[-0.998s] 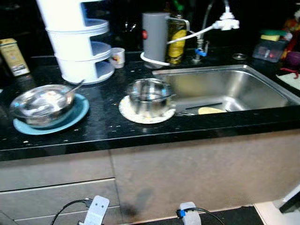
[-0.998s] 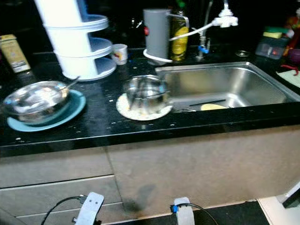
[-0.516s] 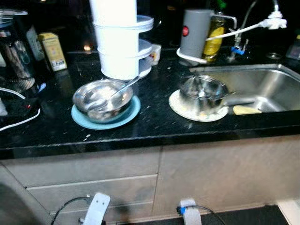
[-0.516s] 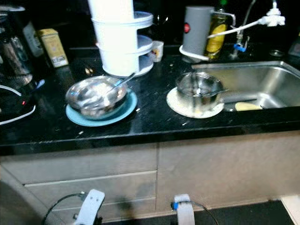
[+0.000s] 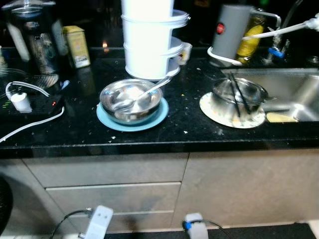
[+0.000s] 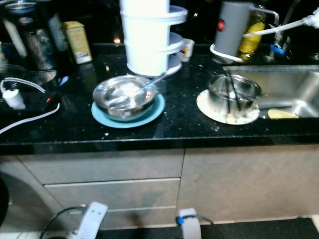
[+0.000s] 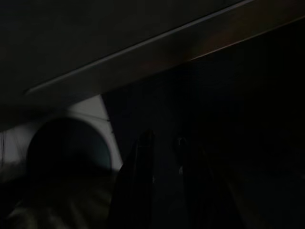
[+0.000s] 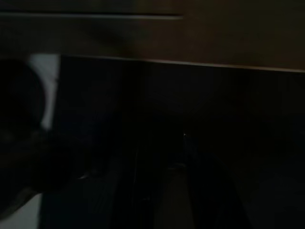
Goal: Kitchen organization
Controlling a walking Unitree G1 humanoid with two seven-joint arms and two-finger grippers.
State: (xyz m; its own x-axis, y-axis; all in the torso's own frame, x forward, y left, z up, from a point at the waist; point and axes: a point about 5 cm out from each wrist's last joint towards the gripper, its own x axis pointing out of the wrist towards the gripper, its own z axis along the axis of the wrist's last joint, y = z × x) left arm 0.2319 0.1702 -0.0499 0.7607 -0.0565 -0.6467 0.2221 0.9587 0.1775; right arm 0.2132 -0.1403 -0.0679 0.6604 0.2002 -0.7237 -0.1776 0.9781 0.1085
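While both arms hang idle below the counter (image 5: pixel 149 142), we can't tell our left gripper's (image 7: pixel 162 157) or right gripper's (image 8: pixel 164 167) finger state; steel bowl (image 5: pixel 130 101) sits far above

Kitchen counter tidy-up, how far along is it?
Nothing looks done yet. The steel bowl with a spoon sits on the blue plate, and a second bowl holding chopsticks sits on a white plate beside the sink. Nothing is in hand; both arms hang idle. All clearing remains.
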